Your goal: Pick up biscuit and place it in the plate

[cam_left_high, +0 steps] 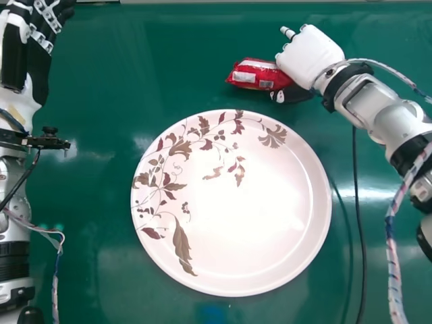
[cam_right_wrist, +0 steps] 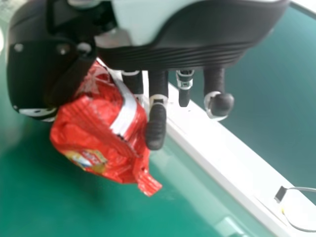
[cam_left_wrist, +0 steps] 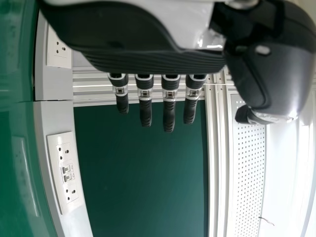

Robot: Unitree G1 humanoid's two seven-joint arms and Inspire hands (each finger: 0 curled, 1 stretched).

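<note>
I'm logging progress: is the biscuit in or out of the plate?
Out: the red packet is held in the right hand, beyond the plate.

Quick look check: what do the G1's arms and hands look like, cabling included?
Right hand: white back, black palm side. Left hand: black palm side, ribbed dark fingertips, metallic bands. Arms: white and silver segments, black joint rings. Red-white-blue twisted wires trail along both.
</note>
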